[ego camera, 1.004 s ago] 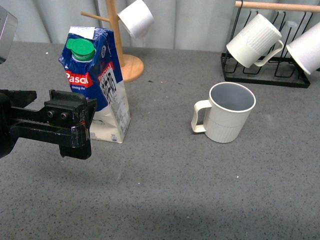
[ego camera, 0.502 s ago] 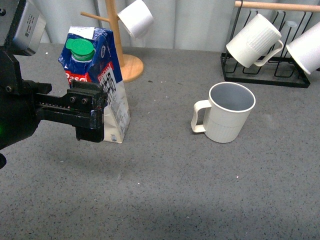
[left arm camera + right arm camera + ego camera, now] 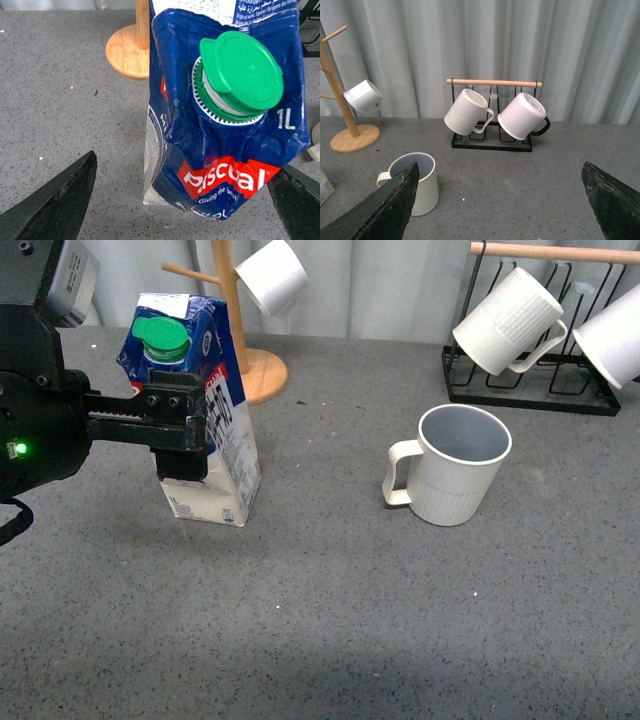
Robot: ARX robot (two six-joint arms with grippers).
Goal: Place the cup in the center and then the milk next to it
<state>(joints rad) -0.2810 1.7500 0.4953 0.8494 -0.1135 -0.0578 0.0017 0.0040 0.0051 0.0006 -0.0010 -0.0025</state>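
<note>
My left gripper [image 3: 183, 435] is spread wide around the tall blue-and-white Pascual milk carton [image 3: 228, 445]. One black finger [image 3: 55, 205] stands clear of one side. The other [image 3: 297, 200] sits just beside the opposite edge, and I cannot tell whether it touches. The carton stands on its base on the left part of the dark grey speckled tabletop [image 3: 320, 580], near the round wooden base of a mug tree [image 3: 262, 375]. Its long axis runs close to vertical, and its green screw cap [image 3: 160, 337] on the sloped top faces towards me. The large cream mug with smooth sides stands upright right of the middle, mouth up, with its loop handle pointing towards the carton's side. It is well apart from the carton, with bare tabletop between them. My right gripper [image 3: 499, 200] is also spread, with nothing between its fingers. It faces a black wire rack [image 3: 492, 142] holding two hung mugs.
</note>
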